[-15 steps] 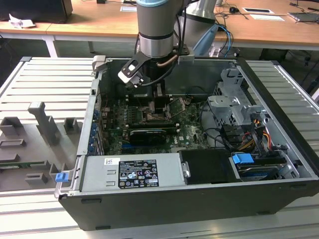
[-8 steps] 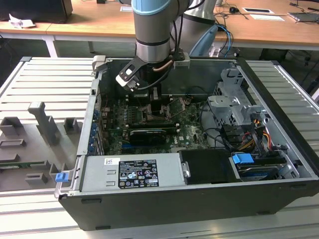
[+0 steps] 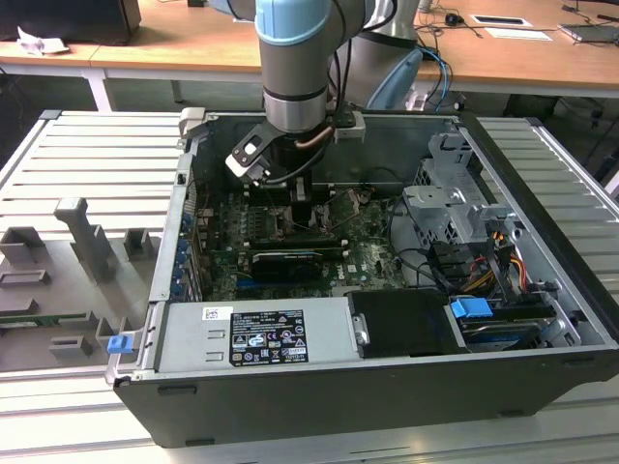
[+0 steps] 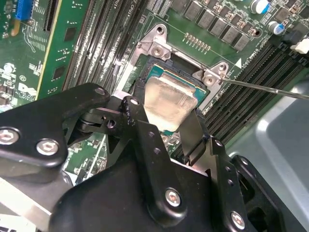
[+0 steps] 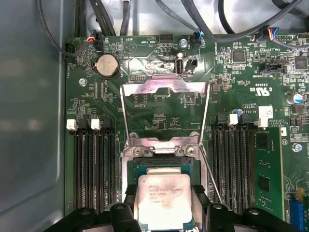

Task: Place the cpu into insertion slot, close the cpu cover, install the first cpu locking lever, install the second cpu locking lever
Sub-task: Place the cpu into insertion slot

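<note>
The gripper (image 3: 302,208) reaches down into the open case (image 3: 542,290), which lies on a slatted table (image 3: 87,155). It hangs over the back half of the board (image 3: 363,253), nearer the case's rear wall than its front edge. In both wrist views its fingers (image 4: 195,133) are clamped on two opposite sides of the cpu (image 5: 163,203) (image 4: 169,99), pale top up. The cpu sits over the slot (image 5: 164,164). I cannot tell whether it is seated or just above it.

The cover (image 5: 164,86) stands open, swung up off the slot from the hinge at one slot edge, and the board shows through its window. A thin wire lever (image 5: 211,176) (image 4: 265,89) slants past one corner of the slot, close beside a finger.

Memory slots (image 5: 94,169) (image 5: 239,164) flank the slot on both sides, just beyond its metal rim. A coin cell (image 5: 107,65) lies on the board past the raised cover, and cables (image 5: 203,19) loop along the board's far edge.

In the exterior view a memory module stands across the board between the gripper and the power supply (image 3: 256,333) at the case's front edge. A drive cage (image 3: 450,203) with wire bundles fills the case's end at the exterior view's right. A grey fixture plate (image 3: 68,280) lies on the table just beside the case, at the exterior view's left.
</note>
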